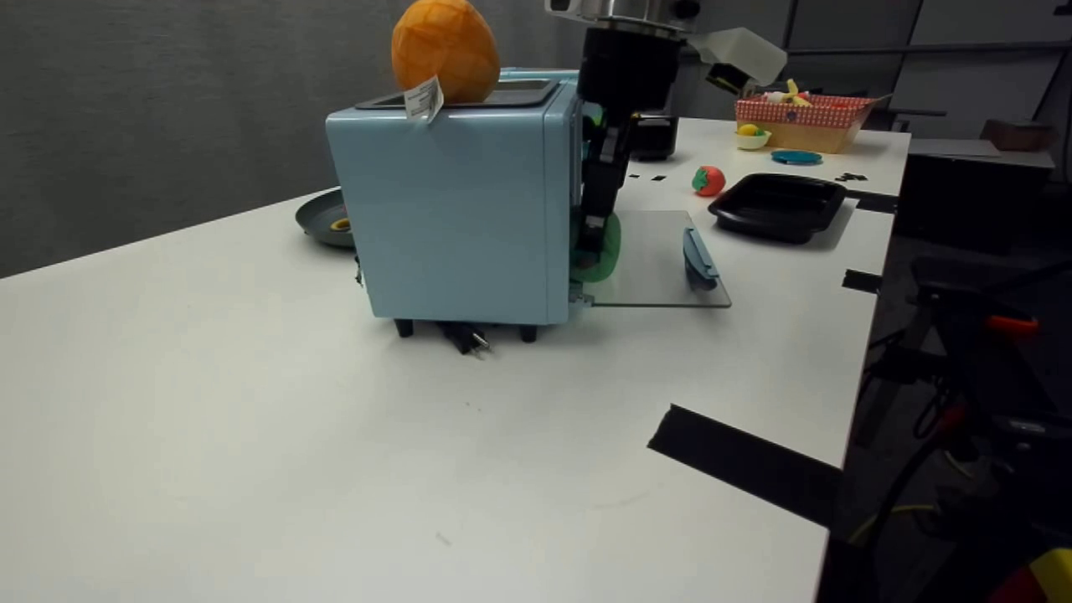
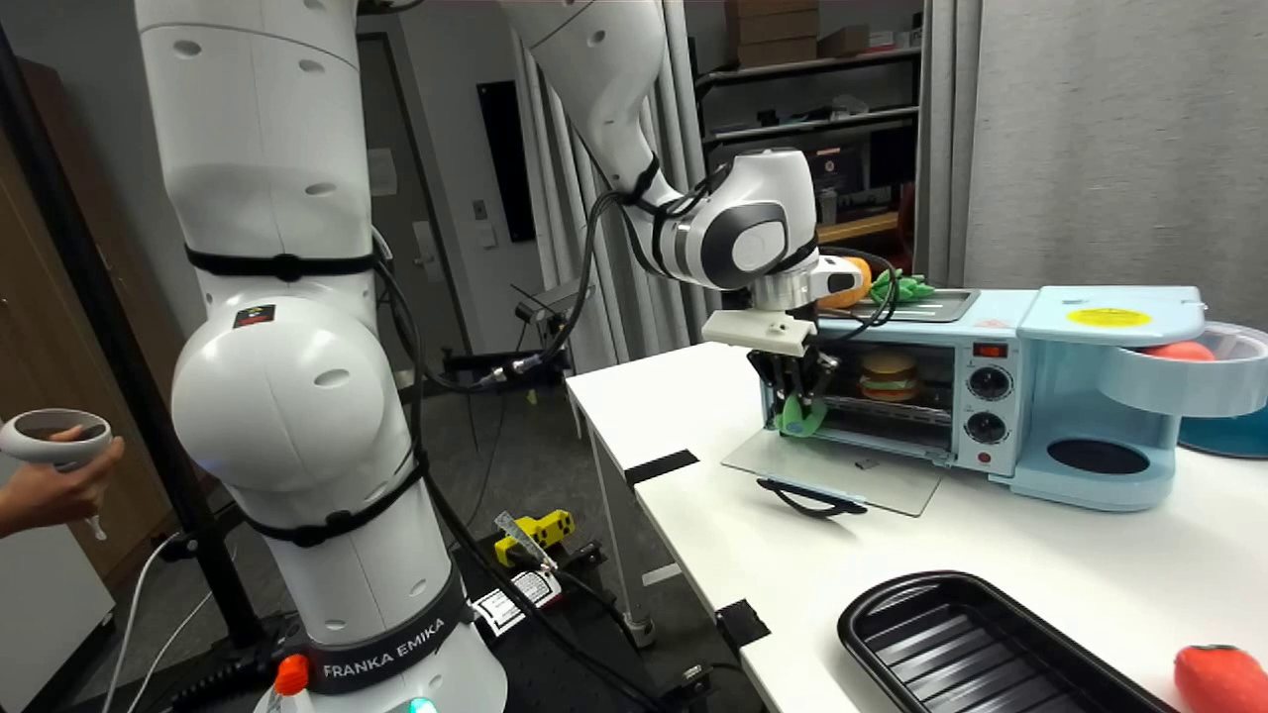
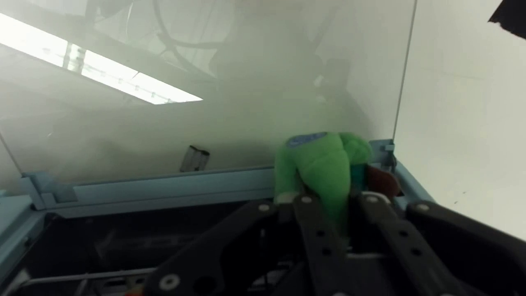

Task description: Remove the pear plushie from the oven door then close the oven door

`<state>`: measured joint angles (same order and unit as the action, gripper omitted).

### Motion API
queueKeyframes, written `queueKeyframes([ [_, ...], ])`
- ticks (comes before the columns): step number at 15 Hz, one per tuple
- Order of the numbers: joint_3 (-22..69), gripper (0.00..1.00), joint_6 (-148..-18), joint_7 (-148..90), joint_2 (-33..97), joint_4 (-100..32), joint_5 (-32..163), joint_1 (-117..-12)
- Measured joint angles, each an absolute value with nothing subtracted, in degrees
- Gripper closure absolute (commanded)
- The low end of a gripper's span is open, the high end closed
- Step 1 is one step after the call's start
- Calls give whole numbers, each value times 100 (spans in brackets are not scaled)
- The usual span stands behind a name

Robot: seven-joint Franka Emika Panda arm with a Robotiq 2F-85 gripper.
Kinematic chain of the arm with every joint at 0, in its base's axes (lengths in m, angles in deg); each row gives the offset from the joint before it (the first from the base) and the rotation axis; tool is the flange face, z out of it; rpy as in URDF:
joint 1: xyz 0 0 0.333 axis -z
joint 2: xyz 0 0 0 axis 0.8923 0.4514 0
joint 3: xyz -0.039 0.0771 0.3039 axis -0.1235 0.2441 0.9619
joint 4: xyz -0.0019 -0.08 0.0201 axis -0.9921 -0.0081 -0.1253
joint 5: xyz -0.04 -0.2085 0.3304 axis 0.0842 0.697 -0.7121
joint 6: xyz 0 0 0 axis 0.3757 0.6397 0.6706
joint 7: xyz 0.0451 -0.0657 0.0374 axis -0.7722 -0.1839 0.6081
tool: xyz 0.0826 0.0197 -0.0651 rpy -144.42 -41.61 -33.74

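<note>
The light-blue toy oven stands on the table with its oven door folded down nearly flat over the tabletop. The door's dark handle is at its outer edge. The green pear plushie lies at the hinge end of the door, against the oven's opening, in the corner by one side wall. It also shows in both exterior views. My gripper points down at the opening, its fingers pressed into the plushie, which bulges between them. The fingertips are partly hidden in the dark.
An orange plush sits on top of the oven. A toy burger is inside on the rack. A black pan and a toy strawberry lie on the table in front. A grey round pan is behind the oven.
</note>
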<state>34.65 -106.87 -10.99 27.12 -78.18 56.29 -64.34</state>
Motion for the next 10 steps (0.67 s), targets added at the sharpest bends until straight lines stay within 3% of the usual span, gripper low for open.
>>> queueKeyframes([
  [10, 3801, 96, -9805, -1118, 1988, -8116, 5629, -6767],
])
